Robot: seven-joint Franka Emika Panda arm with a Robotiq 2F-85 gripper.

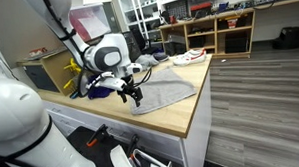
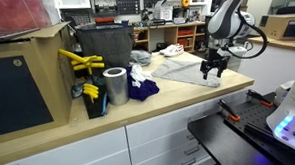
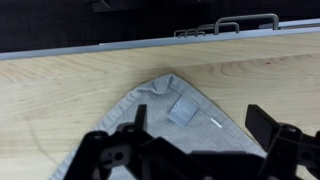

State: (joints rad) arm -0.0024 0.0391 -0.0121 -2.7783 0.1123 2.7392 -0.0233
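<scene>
Two fingers (image 3: 108,150) of the gripper (image 1: 130,91) stand wide apart, holding nothing, just above a grey cloth (image 3: 150,125). The cloth lies flat on the wooden counter (image 3: 50,100). Its corner, with a small sewn tag (image 3: 182,108), points out ahead between the fingertips.

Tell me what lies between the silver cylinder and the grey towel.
A crumpled dark blue cloth lies between the silver cylinder and the grey towel, in an exterior view.
</scene>
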